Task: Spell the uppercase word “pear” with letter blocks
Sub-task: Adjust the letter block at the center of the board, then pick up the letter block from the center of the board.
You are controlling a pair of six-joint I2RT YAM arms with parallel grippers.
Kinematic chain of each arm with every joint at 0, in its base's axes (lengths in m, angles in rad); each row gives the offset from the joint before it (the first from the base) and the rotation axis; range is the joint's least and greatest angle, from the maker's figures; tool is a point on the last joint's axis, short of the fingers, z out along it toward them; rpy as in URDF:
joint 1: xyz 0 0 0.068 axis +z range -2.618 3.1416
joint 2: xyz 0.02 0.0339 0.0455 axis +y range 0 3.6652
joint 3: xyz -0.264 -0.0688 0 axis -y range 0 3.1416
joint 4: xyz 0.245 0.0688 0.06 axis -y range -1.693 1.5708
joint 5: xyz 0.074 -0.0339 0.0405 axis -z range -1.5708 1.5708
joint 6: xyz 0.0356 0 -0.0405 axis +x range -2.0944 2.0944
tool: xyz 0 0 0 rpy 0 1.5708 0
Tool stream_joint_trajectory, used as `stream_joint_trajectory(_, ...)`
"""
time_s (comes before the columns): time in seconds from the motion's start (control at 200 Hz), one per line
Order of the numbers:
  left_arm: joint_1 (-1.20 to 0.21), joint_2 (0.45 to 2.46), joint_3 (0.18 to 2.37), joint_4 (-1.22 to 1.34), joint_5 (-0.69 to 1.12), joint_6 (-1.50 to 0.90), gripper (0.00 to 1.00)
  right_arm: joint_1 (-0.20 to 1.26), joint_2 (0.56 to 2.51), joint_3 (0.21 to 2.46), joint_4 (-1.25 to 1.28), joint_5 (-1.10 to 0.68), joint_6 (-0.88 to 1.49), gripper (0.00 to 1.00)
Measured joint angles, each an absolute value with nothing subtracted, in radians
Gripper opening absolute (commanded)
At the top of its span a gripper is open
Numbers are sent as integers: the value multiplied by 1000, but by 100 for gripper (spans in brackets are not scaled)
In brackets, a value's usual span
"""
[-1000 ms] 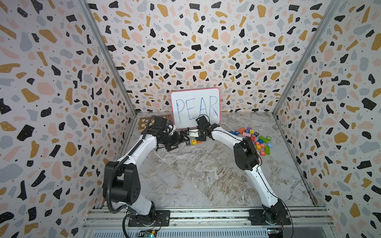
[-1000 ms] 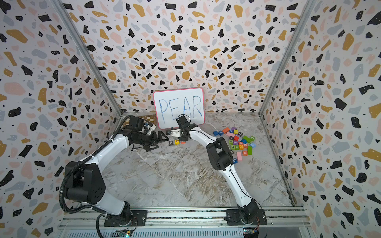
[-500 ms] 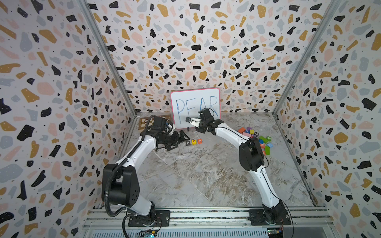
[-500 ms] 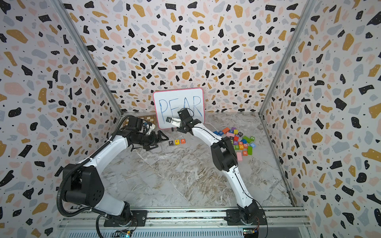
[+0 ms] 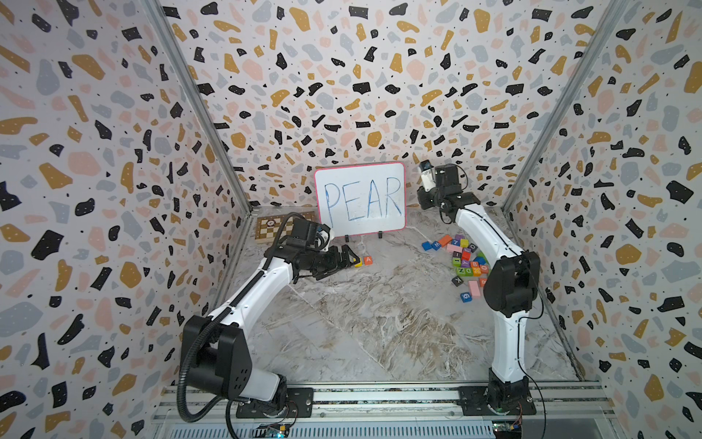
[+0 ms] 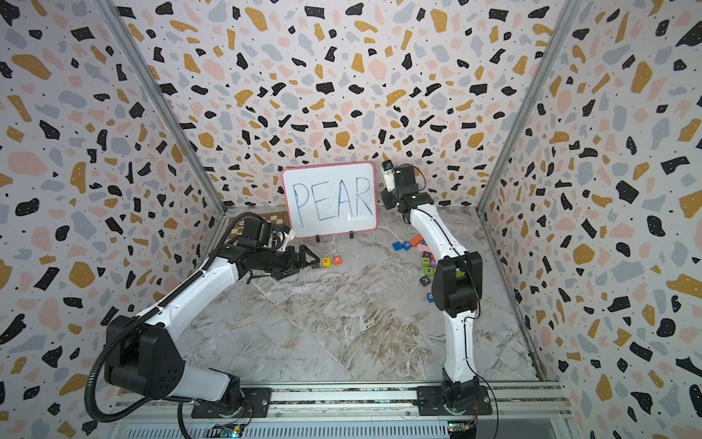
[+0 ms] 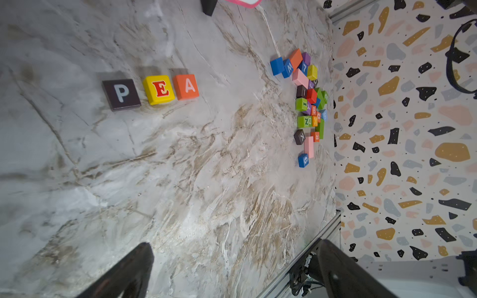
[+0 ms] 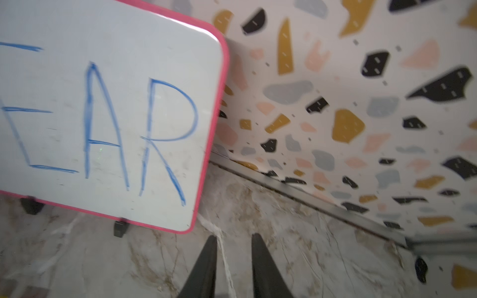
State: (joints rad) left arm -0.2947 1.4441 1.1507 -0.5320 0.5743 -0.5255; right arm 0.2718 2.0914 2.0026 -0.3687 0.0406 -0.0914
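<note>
Letter blocks (image 6: 326,261) stand three-quarters spelled: P block (image 7: 121,94), E block (image 7: 159,89) and A block (image 7: 186,86) lie in a row on the worktop (image 7: 206,167), R block (image 7: 316,136) lies in the pile (image 7: 302,77), left tool (image 7: 236,247) spread, right tool (image 8: 234,238) slightly open, both empty.

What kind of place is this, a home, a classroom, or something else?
Likely a robot lab test booth: terrazzo-patterned wall panels box in a marble-patterned tabletop, two white-and-black robot arms are bolted to a metal rail, and a pink-framed whiteboard reads PEAR.
</note>
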Motion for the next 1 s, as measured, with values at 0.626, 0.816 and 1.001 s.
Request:
stream_joint_trajectory(0.626, -582, 1557, 1138, -441, 515, -592, 99, -44, 1705, 1209, -253, -63, 87, 42)
stream_joint_trajectory(0.816, -590, 1578, 1162, -439, 515, -592, 99, -41, 1702, 1191, -265, -32, 127, 42)
stream_joint_trajectory(1.001, -602, 1600, 1162, -432, 519, -595, 99, -62, 1596, 1033, -253, -4, 178, 42)
